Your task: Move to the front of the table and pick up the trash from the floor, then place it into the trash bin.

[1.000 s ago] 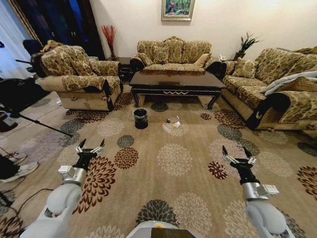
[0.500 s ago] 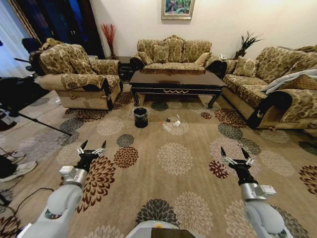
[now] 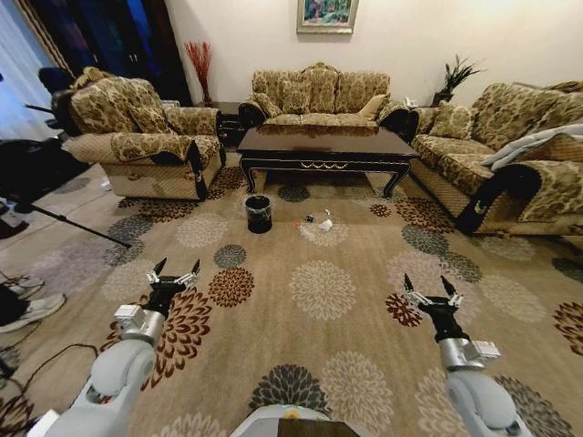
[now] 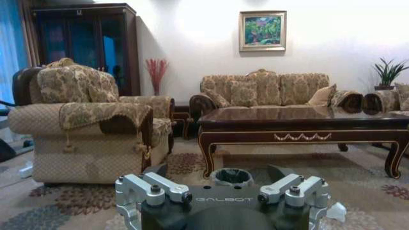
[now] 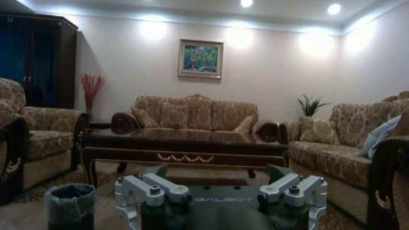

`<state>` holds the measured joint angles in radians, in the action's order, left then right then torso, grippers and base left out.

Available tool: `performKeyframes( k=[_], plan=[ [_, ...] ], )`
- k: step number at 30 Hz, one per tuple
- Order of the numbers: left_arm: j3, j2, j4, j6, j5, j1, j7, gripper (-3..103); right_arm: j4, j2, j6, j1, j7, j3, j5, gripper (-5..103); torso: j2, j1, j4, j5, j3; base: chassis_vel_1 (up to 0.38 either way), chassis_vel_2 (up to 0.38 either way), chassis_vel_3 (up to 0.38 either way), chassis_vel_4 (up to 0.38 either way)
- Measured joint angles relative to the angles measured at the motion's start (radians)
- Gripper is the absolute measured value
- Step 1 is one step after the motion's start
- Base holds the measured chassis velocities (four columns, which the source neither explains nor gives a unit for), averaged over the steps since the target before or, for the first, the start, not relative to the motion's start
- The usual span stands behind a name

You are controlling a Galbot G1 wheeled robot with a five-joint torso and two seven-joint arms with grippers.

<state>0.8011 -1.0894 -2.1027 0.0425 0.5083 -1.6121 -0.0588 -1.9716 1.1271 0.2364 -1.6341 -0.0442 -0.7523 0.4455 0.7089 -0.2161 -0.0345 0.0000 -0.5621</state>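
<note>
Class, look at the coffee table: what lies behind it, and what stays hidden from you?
Behind the table stands a patterned sofa with cushions, below a framed painting on the wall. The tabletop covers the sofa's base and the floor between them, so nothing there can be seen.

We are counting one table (image 3: 325, 148), one trash bin (image 3: 259, 214), one small cluster of trash (image 3: 315, 224) on the floor (image 3: 319, 291), two end effectors, left (image 3: 174, 274) and right (image 3: 432, 291), three sofas, one framed picture and two potted plants.
</note>
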Motion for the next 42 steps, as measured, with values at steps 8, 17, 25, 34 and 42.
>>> performKeyframes(
  k=[8, 17, 25, 34, 42],
  plan=[
    [0.007, -0.005, -0.001, -0.003, -0.005, -0.013, 0.002, 100, 0.001, 0.013, 0.002, -0.004, 0.006, 0.009, -0.008, 100, -0.033, 0.014, -0.0001, 0.0001, 0.019, 0.000, 0.000, 0.000, 0.000],
    [0.008, -0.008, -0.002, -0.004, -0.012, -0.025, 0.012, 100, 0.002, 0.018, 0.010, -0.017, 0.015, 0.001, -0.022, 100, -0.072, 0.029, 0.0000, 0.0000, 0.042, 0.000, 0.000, 0.000, 0.000],
    [0.010, -0.008, -0.002, -0.007, -0.013, -0.024, 0.012, 100, 0.012, 0.015, 0.016, -0.017, 0.016, 0.005, -0.038, 100, -0.106, 0.043, 0.0000, 0.0000, 0.063, 0.000, 0.000, 0.000, 0.000],
    [0.012, -0.008, -0.001, -0.011, -0.012, -0.023, 0.008, 99, 0.017, 0.013, 0.016, -0.012, 0.014, 0.004, -0.040, 100, -0.146, 0.059, 0.0000, 0.0000, 0.087, 0.000, 0.000, 0.000, 0.000],
    [0.012, -0.010, 0.003, -0.017, -0.018, -0.022, 0.005, 99, 0.022, 0.013, 0.015, -0.013, 0.012, 0.001, -0.045, 100, -0.178, 0.072, 0.0000, 0.0000, 0.106, 0.000, 0.000, 0.000, 0.000]
  ],
)
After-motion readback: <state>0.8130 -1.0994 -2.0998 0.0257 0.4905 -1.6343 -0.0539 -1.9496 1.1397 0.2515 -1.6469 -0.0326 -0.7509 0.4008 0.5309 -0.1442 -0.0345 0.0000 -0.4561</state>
